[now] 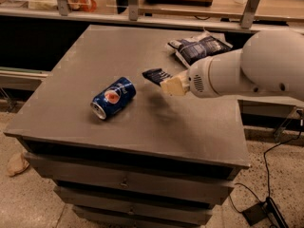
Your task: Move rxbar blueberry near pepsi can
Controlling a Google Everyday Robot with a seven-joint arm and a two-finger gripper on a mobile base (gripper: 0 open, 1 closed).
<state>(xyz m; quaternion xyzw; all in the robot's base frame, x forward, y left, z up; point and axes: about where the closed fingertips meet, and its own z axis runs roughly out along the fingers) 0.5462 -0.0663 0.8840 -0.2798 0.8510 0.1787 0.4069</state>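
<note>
Camera view showed the pepsi can (113, 98) on its side, left of centre on the table (71, 113). Near its right, the gripper (167, 82) clamped the rxbar blueberry (155, 75) above the table, apparently mid-carry. The next move called for lowering it beside the can, then releasing.

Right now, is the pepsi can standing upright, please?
No, the can lies on its side on the table, apart from the gripper holding the rxbar.
</note>
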